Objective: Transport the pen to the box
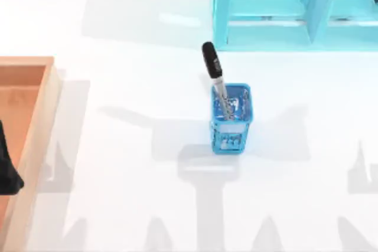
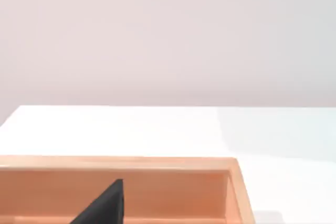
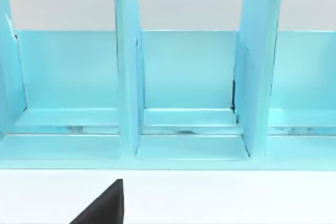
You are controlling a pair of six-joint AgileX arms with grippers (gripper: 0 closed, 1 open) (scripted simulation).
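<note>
At the top view's left edge, a dark part of the left arm [image 1: 8, 166] hangs over the box [image 1: 36, 122]; whether its gripper is released or clenched I cannot tell. The left wrist view looks out across the box's tan rim and the white tabletop. Well to the right, near the middle of the white tabletop [image 1: 118, 163], the pen [image 1: 215, 75] stands tilted in a blue mesh holder [image 1: 231, 119], black cap up. Behind it stands a cyan shelf unit [image 1: 277, 10], which the right wrist view faces
</note>
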